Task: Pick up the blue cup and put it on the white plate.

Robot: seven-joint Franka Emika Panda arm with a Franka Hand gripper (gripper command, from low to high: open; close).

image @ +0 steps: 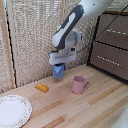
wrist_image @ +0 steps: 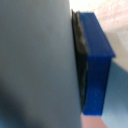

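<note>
The blue cup (image: 59, 72) hangs in the air above the table's back, in front of the woven screen. My gripper (image: 60, 65) is shut on it from above. In the wrist view the cup's wall (wrist_image: 35, 60) fills much of the picture as a blurred blue-grey surface. A blue finger (wrist_image: 98, 60) with a black pad presses against it. The white plate (image: 12, 111), large with a faint patterned rim, lies on the table at the exterior view's lower left, well away from the cup.
A pink mug (image: 78, 84) stands on the wooden table (image: 95, 107) to the exterior view's right of the cup. A small yellow block (image: 42, 87) lies between cup and plate. A dark drawer cabinet (image: 111, 47) stands at the right.
</note>
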